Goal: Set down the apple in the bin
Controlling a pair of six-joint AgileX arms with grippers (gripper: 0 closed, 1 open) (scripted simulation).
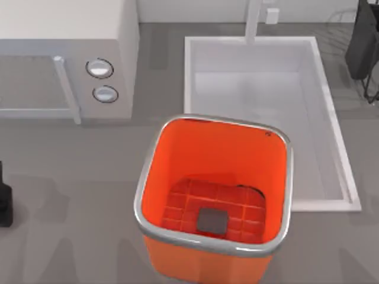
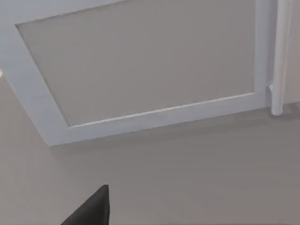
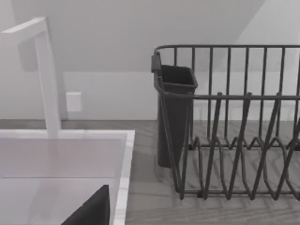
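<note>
Bin (image 1: 155, 171) stands without fruit inside.
Apple not yet placed; whether either claw is released or clenched cannot be told.

Left arm (image 1: 5, 201) parked low at the table's left edge; right arm (image 1: 362, 44) parked facing the dish rack.
</note>
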